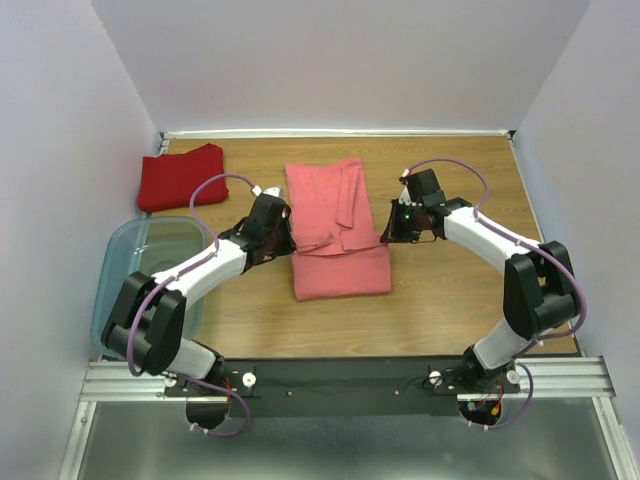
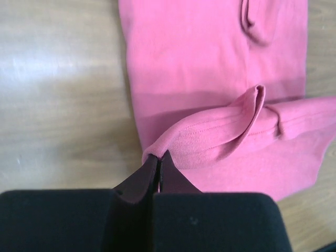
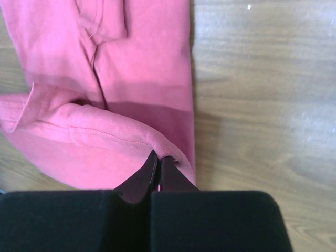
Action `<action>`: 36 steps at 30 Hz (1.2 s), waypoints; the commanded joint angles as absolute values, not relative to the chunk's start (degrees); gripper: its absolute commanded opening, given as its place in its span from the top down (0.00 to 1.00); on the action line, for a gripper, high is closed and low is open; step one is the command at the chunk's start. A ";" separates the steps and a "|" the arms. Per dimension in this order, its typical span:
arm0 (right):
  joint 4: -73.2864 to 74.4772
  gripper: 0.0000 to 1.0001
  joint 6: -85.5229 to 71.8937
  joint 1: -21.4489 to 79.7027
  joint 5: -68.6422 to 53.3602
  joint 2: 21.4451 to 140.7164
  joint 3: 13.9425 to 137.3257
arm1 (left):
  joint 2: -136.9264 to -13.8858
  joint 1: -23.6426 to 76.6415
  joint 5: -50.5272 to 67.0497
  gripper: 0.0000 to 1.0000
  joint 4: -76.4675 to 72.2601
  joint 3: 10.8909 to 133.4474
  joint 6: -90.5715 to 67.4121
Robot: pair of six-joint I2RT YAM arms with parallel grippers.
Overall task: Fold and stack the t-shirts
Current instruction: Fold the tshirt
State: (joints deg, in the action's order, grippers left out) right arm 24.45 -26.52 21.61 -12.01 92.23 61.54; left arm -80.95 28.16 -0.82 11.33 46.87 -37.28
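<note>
The salmon-pink t-shirt (image 1: 335, 225) lies lengthwise in the middle of the table, folded narrow. My left gripper (image 1: 284, 232) is shut on its left edge, and the left wrist view shows the pinched hem (image 2: 157, 153) lifted off the cloth (image 2: 210, 63). My right gripper (image 1: 392, 232) is shut on the right edge, with the hem (image 3: 160, 155) pinched and raised above the shirt (image 3: 142, 68). Both hold the near end doubled over the middle. The deep red t-shirt (image 1: 180, 176) lies folded at the far left.
A clear bluish plastic bin (image 1: 140, 265) stands at the left, partly under my left arm. Pale walls close the table at the back and both sides. Bare wood (image 1: 470, 160) shows right of the pink shirt.
</note>
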 commanded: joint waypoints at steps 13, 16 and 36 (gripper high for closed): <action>19.34 0.93 -23.12 17.75 -15.64 105.02 68.82 | -95.18 25.14 -5.80 0.99 6.24 55.37 -32.43; 19.42 0.70 -21.98 17.75 -14.59 104.94 68.64 | -96.68 25.14 -5.45 0.67 6.06 55.72 -32.26; 7.74 0.89 -25.04 31.46 -19.23 100.10 62.84 | -89.45 41.13 -3.35 0.70 4.84 48.78 -40.08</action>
